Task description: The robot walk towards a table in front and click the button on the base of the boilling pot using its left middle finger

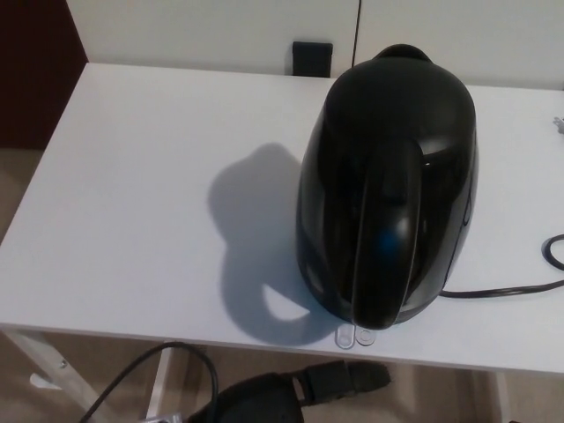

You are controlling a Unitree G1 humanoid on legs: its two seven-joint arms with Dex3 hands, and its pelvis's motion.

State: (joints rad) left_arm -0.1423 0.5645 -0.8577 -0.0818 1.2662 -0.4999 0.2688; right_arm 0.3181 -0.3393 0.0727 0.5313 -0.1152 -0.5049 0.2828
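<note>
A glossy black boiling pot (388, 185) stands on the white table (132, 194), right of centre, with its handle pointing toward me. At the foot of the pot a small clear button tab (352, 336) sticks out from the base, near the table's front edge. A black hand (304, 392), seemingly my left, shows at the bottom of the head view, lower than the table edge and just below the button. It touches neither the pot nor the button. The right hand is out of the picture.
The pot's black power cord (507, 289) runs off to the right across the table. A black wall socket (312, 58) sits behind the table. A white table leg (53, 370) and a loose black cable (145, 374) lie below the front edge at left.
</note>
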